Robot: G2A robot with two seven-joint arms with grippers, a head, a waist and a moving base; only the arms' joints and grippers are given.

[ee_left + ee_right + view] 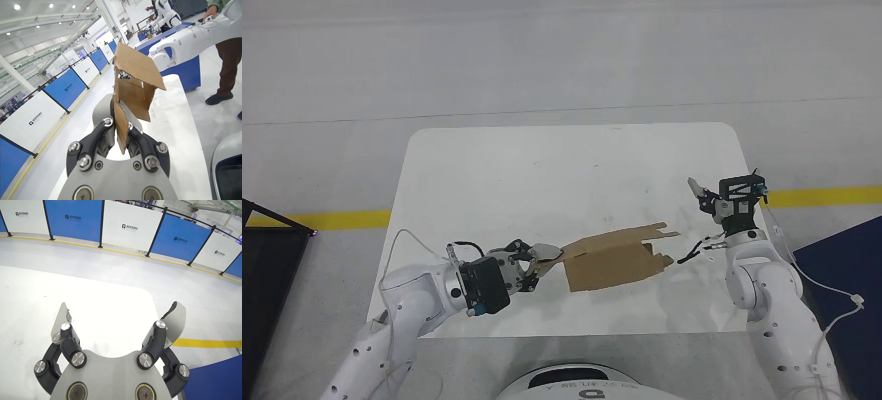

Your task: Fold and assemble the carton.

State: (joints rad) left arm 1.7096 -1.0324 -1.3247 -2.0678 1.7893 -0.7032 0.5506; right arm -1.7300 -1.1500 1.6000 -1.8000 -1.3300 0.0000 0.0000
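"While the left gripper (121, 123) sits left of the middle of the white tabletop (542, 170), toward its near edge, what has it got?"

"One flap of the brown corrugated cardboard carton (614, 260). The gripper is pinched tight on that flap, one finger on each face of the board."

"And where is the carton?"

"Toward the near edge, a little right of the tabletop's middle, stretching from the left gripper toward the right edge. It is partly opened. In the left wrist view one panel stands out at an angle from the rest, and loose flaps stick out at the far end. Whether any of it rests on the tabletop, I cannot tell."

"The right gripper (121, 308)?"

"By the right edge of the tabletop, farther back than the carton and apart from it. Its fingers are spread wide, and it faces the far right corner."

"Does it touch the carton?"

"No, bare tabletop lies between them."
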